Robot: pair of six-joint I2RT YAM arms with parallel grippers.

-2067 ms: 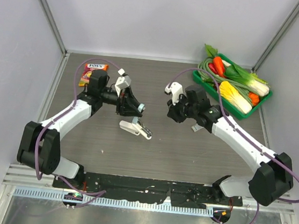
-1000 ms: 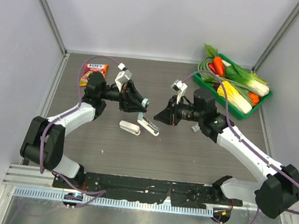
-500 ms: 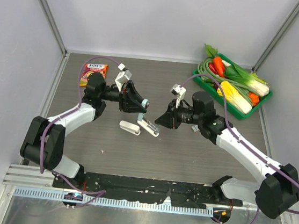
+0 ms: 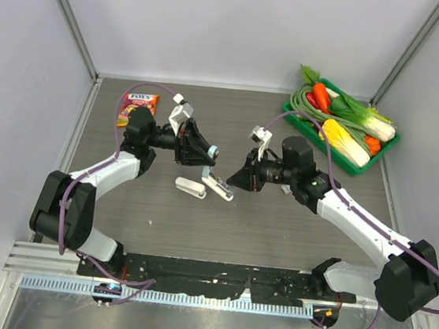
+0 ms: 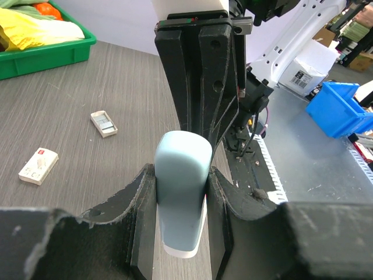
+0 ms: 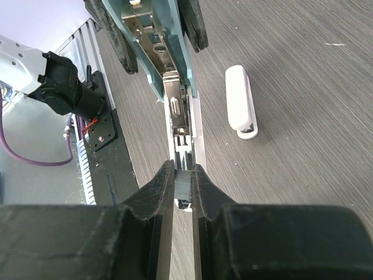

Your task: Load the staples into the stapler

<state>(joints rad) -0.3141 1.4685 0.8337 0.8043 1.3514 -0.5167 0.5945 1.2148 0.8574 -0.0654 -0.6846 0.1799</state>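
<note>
Above mid-table, the left gripper (image 5: 179,175) clamps the blue stapler (image 5: 182,204); the right gripper (image 6: 182,172), newly arrived, pinches a strip of staples at its opened magazine (image 6: 178,111), loading it.

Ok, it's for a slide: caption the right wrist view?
Right fingers pinch a strip of staples at the metal rail of the open blue stapler held by left fingers; a white stapler lies beside.
</note>
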